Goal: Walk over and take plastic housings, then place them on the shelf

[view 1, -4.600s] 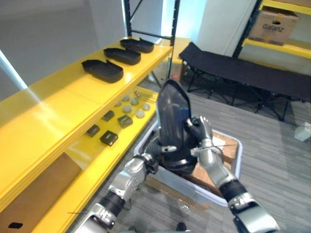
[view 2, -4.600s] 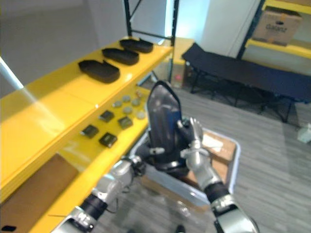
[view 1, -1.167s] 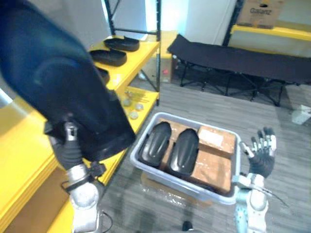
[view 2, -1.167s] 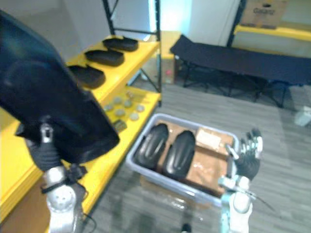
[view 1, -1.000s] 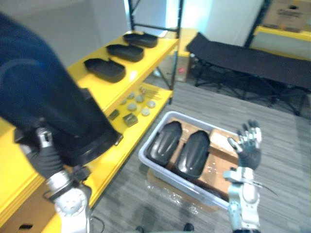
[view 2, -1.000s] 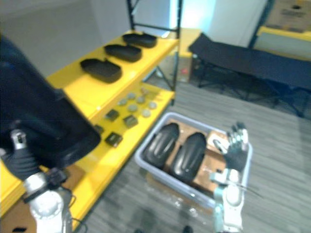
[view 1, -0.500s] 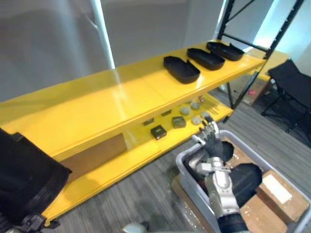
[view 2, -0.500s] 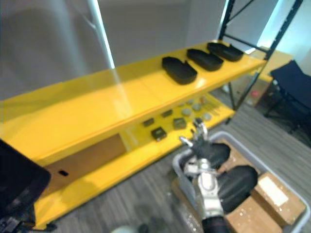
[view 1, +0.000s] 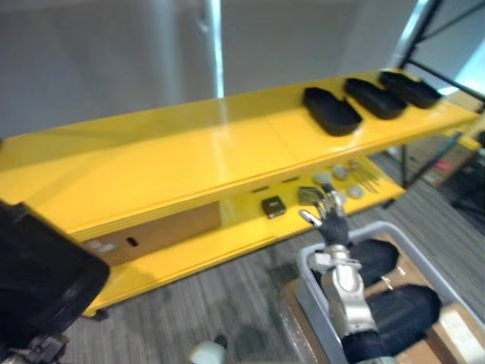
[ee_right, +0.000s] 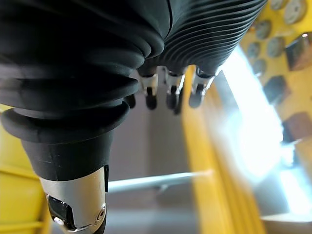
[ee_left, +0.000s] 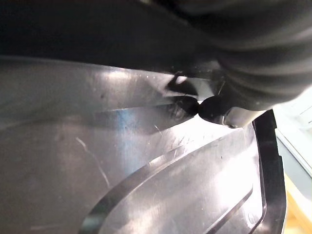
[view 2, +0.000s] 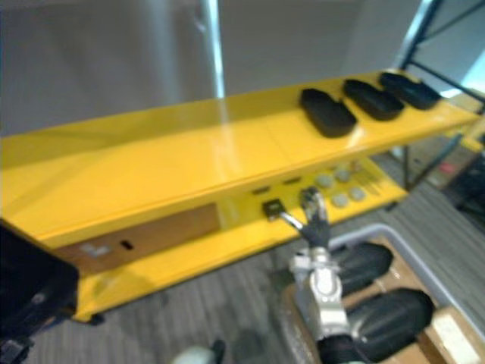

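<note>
Housing (view 1: 38, 280) — glossy black, rounded — against left hand (ee_left: 263, 63), grip hidden; right hand (view 1: 331, 225) spread near smooth yellow shelf (view 1: 189, 159).

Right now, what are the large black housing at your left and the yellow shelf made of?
Large black housing: likely moulded plastic; its inside gleams in the left wrist view. Yellow shelf: probably painted metal, glossy; it mirrors a bright streak.

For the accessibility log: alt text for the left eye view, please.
A black plastic housing looms at lower left, before a yellow shelf with three more housings at its far right end. The robot's right hand is raised open by a grey bin holding two housings.
</note>
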`<state>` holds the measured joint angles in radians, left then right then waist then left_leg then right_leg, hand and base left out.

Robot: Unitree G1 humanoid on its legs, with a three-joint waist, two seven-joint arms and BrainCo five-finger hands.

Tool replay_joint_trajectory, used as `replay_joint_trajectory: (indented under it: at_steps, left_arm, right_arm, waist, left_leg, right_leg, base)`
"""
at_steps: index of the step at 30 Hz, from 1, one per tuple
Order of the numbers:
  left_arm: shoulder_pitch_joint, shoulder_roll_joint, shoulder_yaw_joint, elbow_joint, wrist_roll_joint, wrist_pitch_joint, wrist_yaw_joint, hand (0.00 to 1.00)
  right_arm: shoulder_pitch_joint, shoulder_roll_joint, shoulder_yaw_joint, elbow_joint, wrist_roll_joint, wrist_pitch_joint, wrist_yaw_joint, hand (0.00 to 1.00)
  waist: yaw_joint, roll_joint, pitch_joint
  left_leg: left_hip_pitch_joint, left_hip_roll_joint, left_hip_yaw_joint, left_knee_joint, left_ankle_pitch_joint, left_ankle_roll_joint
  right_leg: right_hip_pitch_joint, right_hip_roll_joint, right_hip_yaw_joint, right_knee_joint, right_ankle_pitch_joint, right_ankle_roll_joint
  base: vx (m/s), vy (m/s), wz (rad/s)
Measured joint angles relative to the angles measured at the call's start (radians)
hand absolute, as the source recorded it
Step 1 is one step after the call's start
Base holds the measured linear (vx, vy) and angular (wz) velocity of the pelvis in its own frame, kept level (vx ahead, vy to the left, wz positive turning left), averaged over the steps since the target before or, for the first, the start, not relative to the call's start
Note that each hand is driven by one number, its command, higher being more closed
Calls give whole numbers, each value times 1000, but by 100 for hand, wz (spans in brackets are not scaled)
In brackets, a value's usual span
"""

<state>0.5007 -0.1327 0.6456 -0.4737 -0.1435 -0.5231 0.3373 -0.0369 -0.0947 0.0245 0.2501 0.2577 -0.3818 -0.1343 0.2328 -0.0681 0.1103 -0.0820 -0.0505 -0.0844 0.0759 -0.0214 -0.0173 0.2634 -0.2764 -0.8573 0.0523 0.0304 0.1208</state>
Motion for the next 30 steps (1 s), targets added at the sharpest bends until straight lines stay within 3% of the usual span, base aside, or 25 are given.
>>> replay_joint_trajectory:
  at_steps: [5, 10, 13, 16, 19, 23, 27, 30]
  left_arm:
    - [-14, 6, -53, 6, -13, -1, -5, 100]
    - [-32, 16, -117, 9, -3, -8, 3, 100]
    - [-71, 45, -164, 15, 0, -8, 0, 100]
    - [-120, 84, -205, 44, -4, -7, -20, 100]
    - [-133, 106, -235, 71, -5, -6, -40, 100]
    - [-117, 107, -251, 79, -12, -5, -39, 100]
    - [-93, 107, -289, 86, -5, -6, -38, 100]
    - [-68, 107, -293, 86, -6, -6, -33, 100]
  right_arm:
    - [-30, 1, -6, -2, -38, -3, 12, 0]
    - [-26, -21, -47, -21, -36, -4, 27, 0]
    - [5, -32, -73, -73, -35, -4, 27, 0]
    - [45, -38, -87, -129, -36, -4, 22, 0]
    - [86, -39, -111, -149, -35, -4, 23, 0]
    - [91, -39, -123, -153, -36, -10, 26, 0]
    - [115, -38, -125, -167, -36, -15, 28, 0]
    - [131, -36, -125, -186, -36, -18, 32, 0]
  waist:
    - [2, -1, 18]
    - [-30, 31, 38]
    - [-43, 37, 43]
    - [-84, 49, 50]
    - [-87, 41, 57]
    - [-86, 35, 60]
    - [-91, 60, 81]
    - [-95, 47, 89]
  left_leg:
    - [-8, -13, -18, 11, 11, 6]
    - [-8, -5, -26, 5, 8, 3]
    - [-10, -8, -80, -31, 16, 0]
    - [-17, -1, -170, -70, 67, -10]
    - [-24, 0, -219, -92, 123, -27]
    - [-34, -8, -239, -81, 136, -41]
    - [-44, 9, -227, -73, 146, -57]
    - [-48, 16, -193, -81, 148, -62]
  right_leg:
    - [0, -13, 15, 23, 10, -14]
    - [-1, 0, 108, 30, 8, -13]
    - [-17, 7, 240, 68, -29, -54]
    - [-39, 36, 364, 148, -48, -65]
    - [-54, 41, 376, 213, -86, -56]
    - [-33, 54, 402, 184, -165, -89]
    - [-15, 83, 414, 147, -198, -36]
    - [-16, 81, 421, 126, -252, -22]
  base:
    - [49, 57, 21]
    - [-46, -31, 1]
    - [-49, -15, 47]
    - [33, -86, 97]
    - [47, -134, 58]
    - [21, -131, 20]
    - [-74, -109, -5]
    - [-135, -83, -21]
